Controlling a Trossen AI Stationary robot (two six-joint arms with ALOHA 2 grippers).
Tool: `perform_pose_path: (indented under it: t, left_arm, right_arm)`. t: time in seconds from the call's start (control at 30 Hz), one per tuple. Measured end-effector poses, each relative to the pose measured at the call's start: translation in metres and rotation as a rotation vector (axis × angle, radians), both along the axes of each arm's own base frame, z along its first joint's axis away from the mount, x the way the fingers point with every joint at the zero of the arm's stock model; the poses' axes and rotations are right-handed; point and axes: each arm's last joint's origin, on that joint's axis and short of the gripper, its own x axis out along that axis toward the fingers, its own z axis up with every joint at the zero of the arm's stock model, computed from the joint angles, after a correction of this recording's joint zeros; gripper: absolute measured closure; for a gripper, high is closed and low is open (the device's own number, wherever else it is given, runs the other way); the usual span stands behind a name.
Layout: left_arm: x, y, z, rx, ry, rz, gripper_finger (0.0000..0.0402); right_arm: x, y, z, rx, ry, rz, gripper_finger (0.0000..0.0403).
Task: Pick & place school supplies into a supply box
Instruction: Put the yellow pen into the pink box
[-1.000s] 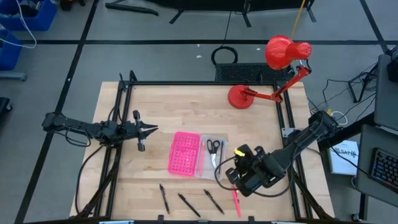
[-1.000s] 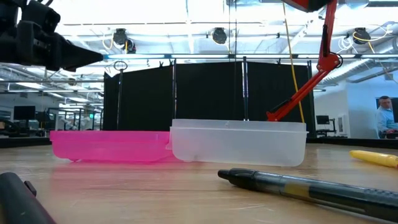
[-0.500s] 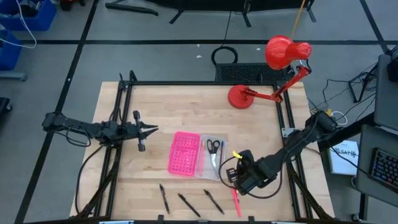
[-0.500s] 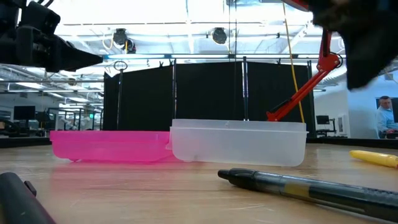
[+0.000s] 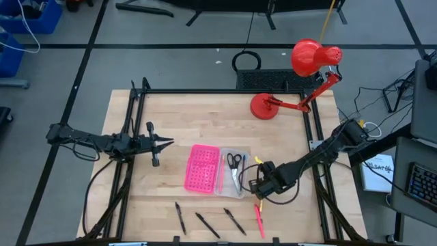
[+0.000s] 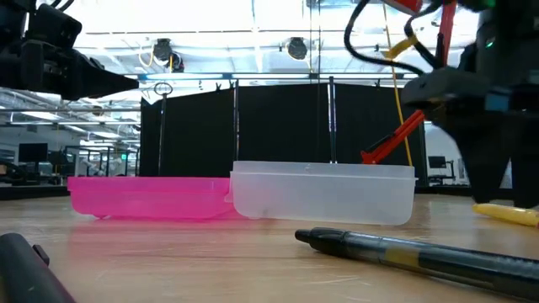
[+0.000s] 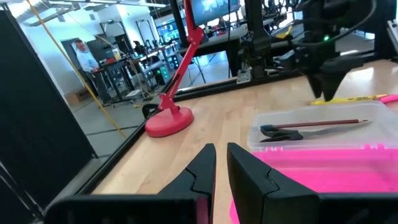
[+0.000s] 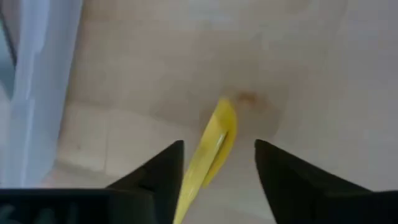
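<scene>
1. Supply box (image 5: 233, 173) sits mid-counter (image 5: 205, 116), pink lid (image 5: 202, 168) attached on the side twd left arm; scissors (image 5: 234, 162) + a pencil inside clear half.
2. Open wood all round box; red lamp (image 5: 300, 75) well apart at far edge.
3. Right claw (image 5: 261, 179) has dropped beside box vs 1 s ago; fingers now spread either side of yellow pen (image 8: 210, 149), not gripping.
4. Yellow pen's long axis runs between the fingers.
5. Black pens (image 5: 205, 223) + pink pen (image 5: 259, 220) near front edge.
6. Left claw (image 5: 164, 143) parked well apart, narrow gap, empty.
</scene>
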Motion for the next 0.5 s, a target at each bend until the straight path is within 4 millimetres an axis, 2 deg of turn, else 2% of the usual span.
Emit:
perform_pose_path:
  t: [0.1,0.23,0.5]
  left_arm:
    - [0.000,0.000,0.000,-0.021,-0.005,0.001,0.0353]
    - [0.000,0.000,0.000,-0.029,-0.005,0.001,0.0353]
    - [0.000,0.000,-0.004,-0.037,0.036,0.002,0.0353]
  right_arm:
    - [0.001,-0.007,-0.003,-0.006,0.011,0.011,0.0176]
    - [0.000,-0.013,-0.010,0.010,0.005,0.021,0.0164]
    - [-0.006,-0.015,-0.018,0.081,0.042,0.042,0.0200]
